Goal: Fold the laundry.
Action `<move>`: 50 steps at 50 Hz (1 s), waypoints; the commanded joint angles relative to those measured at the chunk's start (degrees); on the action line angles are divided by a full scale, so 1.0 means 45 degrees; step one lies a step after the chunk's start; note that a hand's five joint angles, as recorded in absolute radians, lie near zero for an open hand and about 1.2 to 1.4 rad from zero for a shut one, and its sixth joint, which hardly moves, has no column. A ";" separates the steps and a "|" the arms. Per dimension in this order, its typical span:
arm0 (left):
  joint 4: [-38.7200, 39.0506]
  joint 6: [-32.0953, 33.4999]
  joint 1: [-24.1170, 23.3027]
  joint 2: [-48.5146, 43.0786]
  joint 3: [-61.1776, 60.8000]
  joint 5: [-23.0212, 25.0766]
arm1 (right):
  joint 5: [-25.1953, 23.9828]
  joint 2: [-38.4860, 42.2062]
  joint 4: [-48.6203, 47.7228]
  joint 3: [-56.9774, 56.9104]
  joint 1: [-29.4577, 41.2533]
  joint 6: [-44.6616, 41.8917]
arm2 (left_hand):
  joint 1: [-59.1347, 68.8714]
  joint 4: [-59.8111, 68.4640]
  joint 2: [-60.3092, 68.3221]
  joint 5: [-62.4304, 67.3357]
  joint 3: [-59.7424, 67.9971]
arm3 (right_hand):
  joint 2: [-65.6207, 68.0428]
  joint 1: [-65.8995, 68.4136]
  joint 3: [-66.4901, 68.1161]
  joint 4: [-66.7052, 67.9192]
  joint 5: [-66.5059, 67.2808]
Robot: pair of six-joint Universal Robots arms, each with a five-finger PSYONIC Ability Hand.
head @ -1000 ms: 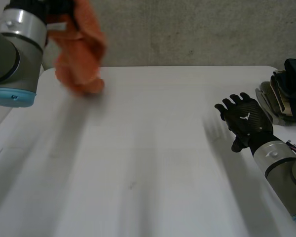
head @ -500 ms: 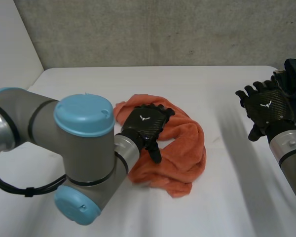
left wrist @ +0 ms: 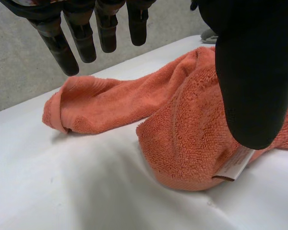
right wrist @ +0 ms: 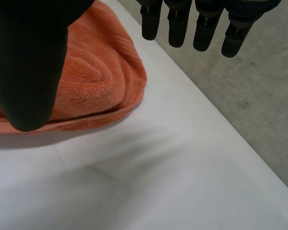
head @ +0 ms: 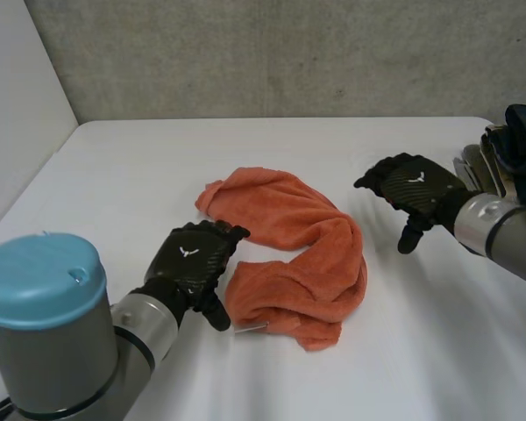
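Observation:
An orange towel (head: 289,250) lies crumpled in a curved heap in the middle of the white table (head: 114,175). My left hand (head: 193,259) hovers just beside the heap's near left edge, open, fingers straight and holding nothing. In the left wrist view its thumb (left wrist: 254,72) hangs over the towel (left wrist: 177,129), where a white tag (left wrist: 235,166) sticks out. My right hand (head: 416,189) floats to the right of the towel, open and apart from it. Its own view has the towel's rounded end (right wrist: 96,81) beneath the thumb (right wrist: 29,62).
A pile of dark folded laundry (head: 513,162) sits at the table's far right edge. A grey wall runs behind the table. Bare tabletop lies to the left, in front and to the right of the towel.
A second ago my left hand held the towel up at the far left; the towel now lies on the table and the hand has let go and drawn back. My right hand moved left towards the towel.

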 commanded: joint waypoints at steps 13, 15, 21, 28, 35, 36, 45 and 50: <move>0.2070 0.0105 -0.1047 -0.4335 0.2576 -0.0025 | -0.1071 0.5365 -0.0357 -0.4223 0.1002 -0.1945 | 1.0935 1.0738 1.0644 1.0605 1.0634 | 0.3362 0.3203 0.3379 0.3356 0.3257; 0.2031 0.0124 -0.1067 -0.4298 0.2734 -0.0123 | -0.1129 0.5424 -0.0435 -0.4263 0.1100 -0.1945 | 1.4652 1.4454 1.4361 1.4322 1.4351 | 0.4481 0.4321 0.4497 0.4475 0.4375; 0.1875 0.0163 -0.1008 -0.3557 0.3242 -0.0260 | -0.1286 0.5347 -0.0669 -0.4283 0.1374 -0.1535 | 1.5263 1.5066 1.4972 1.4933 1.4962 | 1.5052 1.4893 1.5069 1.5046 1.4947; 0.1328 0.0183 -0.0735 -0.0984 0.3340 -0.0221 | -0.0954 0.3963 -0.0728 -0.4107 0.0828 -0.0190 | 1.5263 1.5066 1.4972 1.4933 1.4962 | 1.5052 1.4893 1.5069 1.5046 1.4947; 0.1405 0.0183 -0.0403 0.1735 0.3457 -0.0123 | -0.0545 -0.0118 -0.0669 -0.3872 0.0085 0.1979 | 1.5263 1.5066 1.4972 1.4933 1.4962 | 1.5052 1.4893 1.5069 1.5046 1.4947; 0.1444 0.0163 -0.0287 0.2279 0.3515 -0.0104 | -0.0447 -0.0548 -0.0669 -0.3892 0.0085 0.2097 | 1.5263 1.5066 1.4972 1.4933 1.4962 | 1.5052 1.4893 1.5069 1.5046 1.4947; 0.1328 0.0085 0.0827 0.2969 0.3029 0.0091 | 0.0257 -0.3091 0.0286 -0.4127 0.0182 0.3171 | 1.5263 1.5066 1.4972 1.4933 1.4962 | 1.5052 1.4893 1.5069 1.5046 1.4947; 0.1289 -0.0032 0.0614 0.1217 0.1605 0.0189 | 0.0433 -0.1961 0.1243 -0.3561 0.1098 0.3291 | 0.4295 0.4098 0.4004 0.3965 0.3994 | 1.5052 1.4893 1.5069 1.5046 1.4947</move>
